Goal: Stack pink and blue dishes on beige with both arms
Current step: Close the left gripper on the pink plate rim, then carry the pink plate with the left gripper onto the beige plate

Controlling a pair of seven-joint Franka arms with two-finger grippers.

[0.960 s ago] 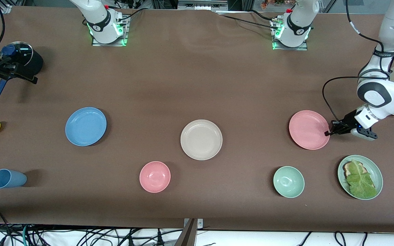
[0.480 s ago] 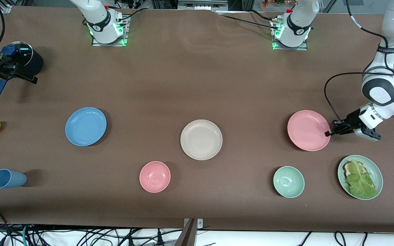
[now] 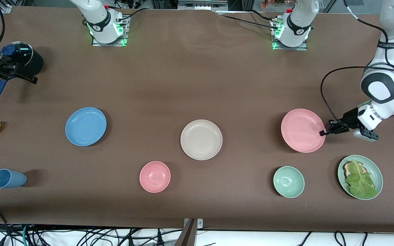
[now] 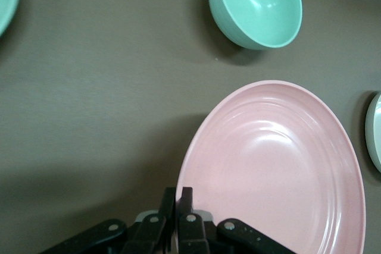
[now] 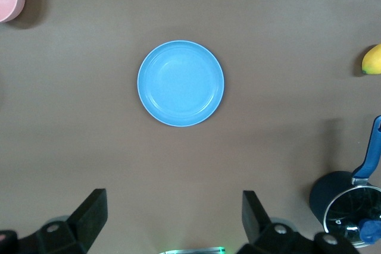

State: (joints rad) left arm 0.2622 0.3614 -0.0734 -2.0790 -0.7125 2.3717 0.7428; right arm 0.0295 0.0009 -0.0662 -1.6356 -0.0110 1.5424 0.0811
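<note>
Between the earlier front views and this one, your left gripper [image 3: 323, 133] carried the pink plate [image 3: 303, 130] a short way toward the beige plate [image 3: 201, 139], and the plate's cast shadow widened on the side facing the beige plate, which suggested it had come off the tabletop [image 3: 197, 85]. That placed the task at the start of the first transfer; no stacking had been done. The left jaws were closed on the pink plate's rim, at the edge turned away from the beige plate, as the left wrist view confirmed [image 4: 176, 218]. Being round, the pink plate had no long axis; it faced upward and appeared slightly tilted, the gripped edge higher. The beige plate lay flat at the centre of the tabletop, with the blue plate [image 3: 86, 126] flat and untouched well apart from it, toward the right arm's end. Your right gripper [image 5: 172, 221] was at the far left of the front view; its wrist view showed it high over the blue plate with jaws spread wide and holding nothing.
</note>
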